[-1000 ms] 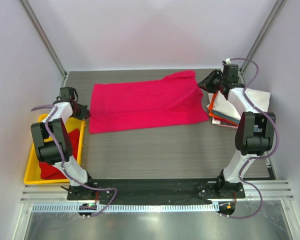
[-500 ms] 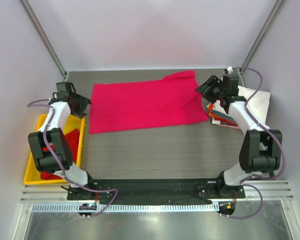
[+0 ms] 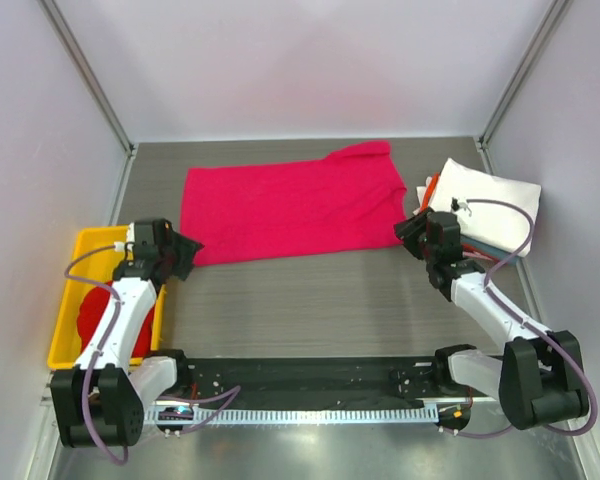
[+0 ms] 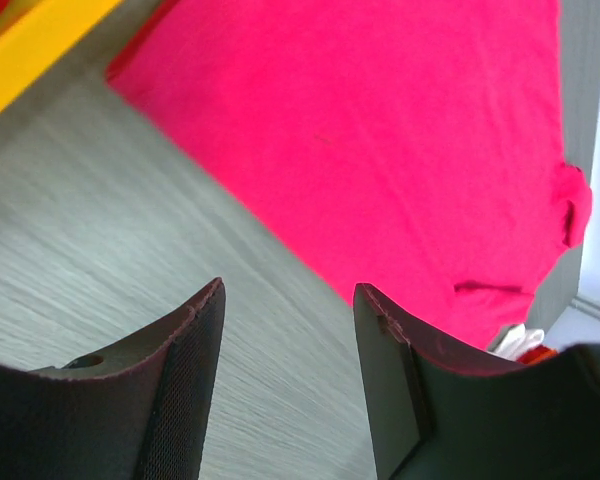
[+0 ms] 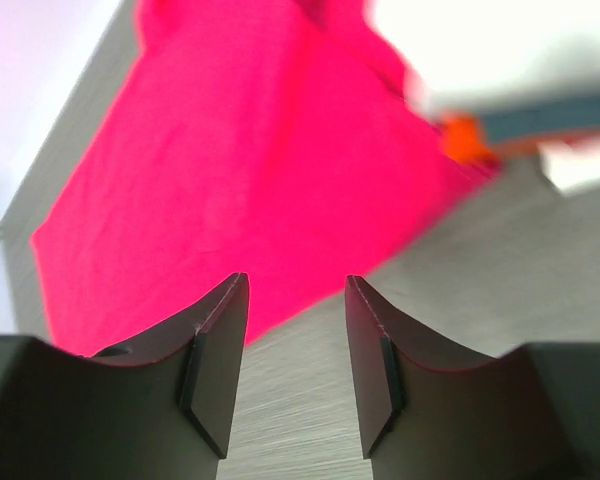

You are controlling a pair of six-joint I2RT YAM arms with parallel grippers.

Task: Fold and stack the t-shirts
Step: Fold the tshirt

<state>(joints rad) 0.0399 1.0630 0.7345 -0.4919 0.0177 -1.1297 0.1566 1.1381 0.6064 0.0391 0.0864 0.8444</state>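
Magenta-pink t-shirt (image 3: 290,212): soft cloth, which I see laid out flat as a long band across the far half of the grey wood-grain table (image 3: 310,300), with a sleeve at its far right corner.
Folded stack (image 3: 485,192): white cloth shirt on top with an orange edge showing under it, just right of the pink shirt.
Dark red shirt (image 3: 105,325): bunched in the yellow plastic tray (image 3: 65,320) on my left.
Left gripper (image 4: 290,290): jaws apart and holding nothing, over bare table near the pink shirt's near left corner.
Right gripper (image 5: 295,280): jaws apart and empty, over the table by the shirt's near right corner.
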